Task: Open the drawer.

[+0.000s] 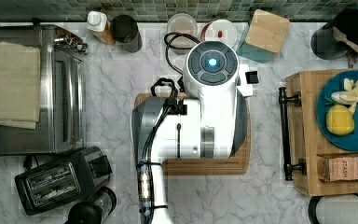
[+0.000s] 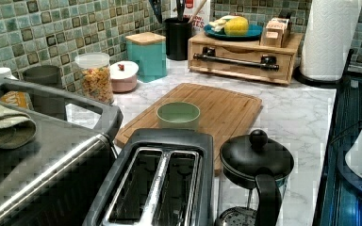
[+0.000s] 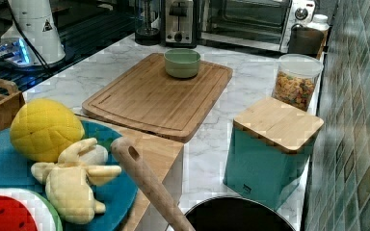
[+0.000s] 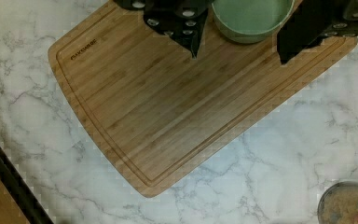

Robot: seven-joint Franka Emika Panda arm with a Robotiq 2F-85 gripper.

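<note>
Drawer shut, approach not started

Drawer (image 2: 241, 55) sits closed in the wooden box at the counter's (image 4: 270, 177) end, black bar handle (image 1: 285, 136) across its front, a blue plate (image 1: 349, 140) of toy fruit on top. Fingers (image 4: 193, 39) are spread wide, holding nothing, hanging above the cutting board (image 4: 177, 107), with the green bowl (image 4: 251, 21) just beyond the tips. In the wrist view, the handle is a dark bar at the frame corner, well apart from the fingers, with bare marble between.

Step, as I read it: pre-reach. Next move needs travel off the board toward the bar, the open fingers set across it, a close on the bar, then a straight pull away from the box. Risk: an off-axis pull could drag the whole box.
</note>
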